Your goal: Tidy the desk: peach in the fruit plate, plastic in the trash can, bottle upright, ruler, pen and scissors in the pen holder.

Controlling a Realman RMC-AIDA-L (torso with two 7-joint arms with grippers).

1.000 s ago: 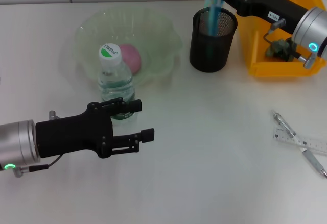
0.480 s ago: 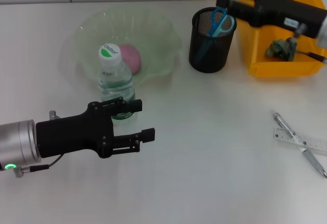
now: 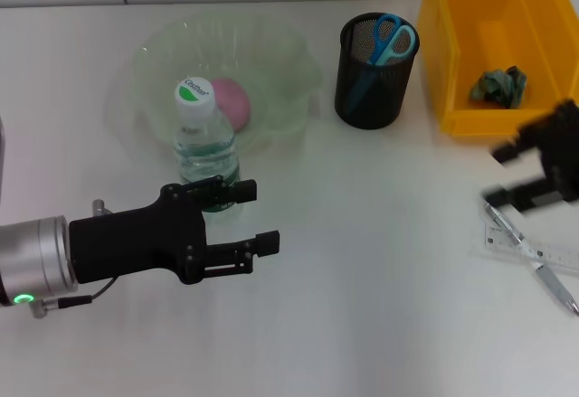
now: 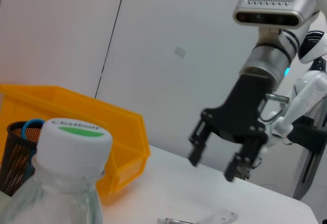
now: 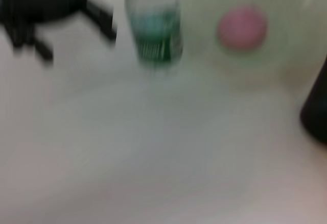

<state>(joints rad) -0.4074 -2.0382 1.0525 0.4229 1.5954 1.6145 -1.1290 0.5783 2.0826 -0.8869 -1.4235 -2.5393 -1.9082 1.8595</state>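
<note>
Right tool open above crossed pen and ruler.

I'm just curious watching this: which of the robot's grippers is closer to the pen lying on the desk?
The right. The right gripper is moving in the air near the pen, while the left gripper sits across the desk by the water bottle.

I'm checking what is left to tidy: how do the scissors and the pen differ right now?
The scissors stand upright inside the black mesh pen holder, blue handles on top; the pen lies flat on the desk, outside it. The scissors sit alone in the holder, while the pen lies across the clear ruler. The right gripper, open, is moving in the air near the pen, far from the scissors. Both belong in the holder.
</note>
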